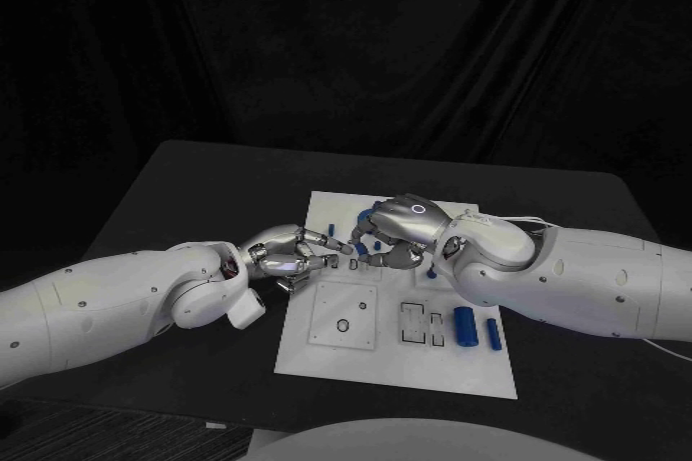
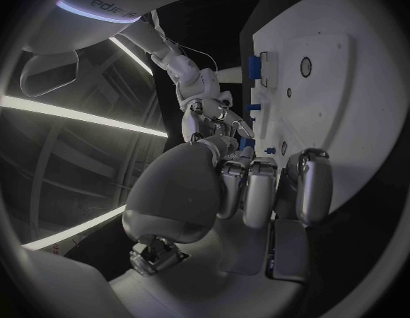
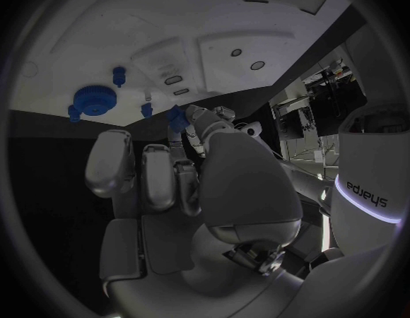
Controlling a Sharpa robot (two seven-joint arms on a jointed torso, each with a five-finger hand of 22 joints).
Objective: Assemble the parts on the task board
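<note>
The white task board [image 1: 340, 353] lies in the middle of the black table. My left hand [image 1: 294, 252] and right hand [image 1: 402, 225] meet over its far part, fingertips together on a small blue part [image 1: 351, 249]. The left wrist view has that blue part [image 2: 247, 143] between my right hand's fingertips, with the left hand reaching to it. From the right wrist, the part [image 3: 176, 117] sits at my right hand's fingers, and the left hand [image 3: 214, 122] touches it. A round blue part [image 3: 95, 100] and small blue pegs [image 3: 119, 75] stand on the board [image 3: 126, 42].
Two blue cylinders [image 1: 464, 326] lie at the board's right edge beside rectangular slots [image 1: 414, 323]. A raised square plate with an oval hole [image 1: 343, 325] sits on the near left of the board. A blue peg [image 1: 330, 231] stands behind my left hand.
</note>
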